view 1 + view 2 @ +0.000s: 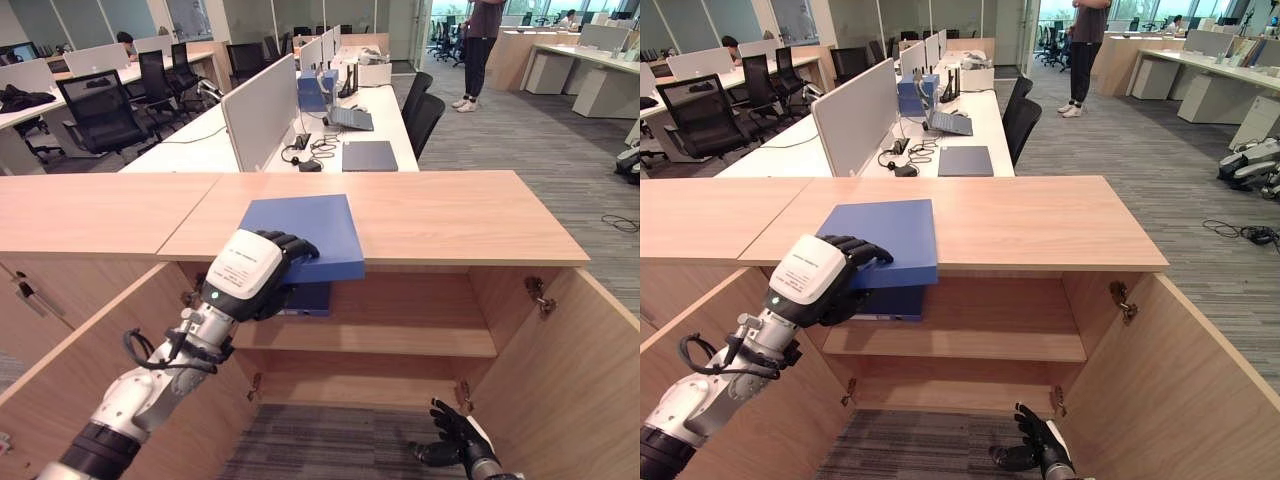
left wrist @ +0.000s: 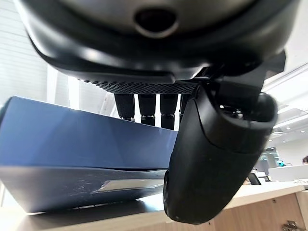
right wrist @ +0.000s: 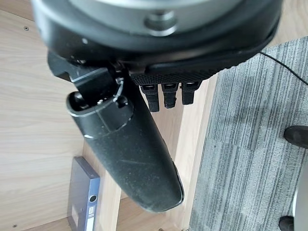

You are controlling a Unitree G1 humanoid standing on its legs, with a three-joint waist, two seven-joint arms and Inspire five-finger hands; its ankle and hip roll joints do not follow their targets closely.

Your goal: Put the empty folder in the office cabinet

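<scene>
Left robot hand curls fingers over top and thumb under flat blue empty folder, which overhangs the wooden cabinet's worktop front edge, likely for lowering onto inner shelf. Right robot hand hangs low, relaxed, holding nothing.

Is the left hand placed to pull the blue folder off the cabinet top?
Probably yes. The left hand already grips the blue folder where it overhangs the cabinet top, fingers above and thumb beneath, and nothing blocks that front edge.
</scene>
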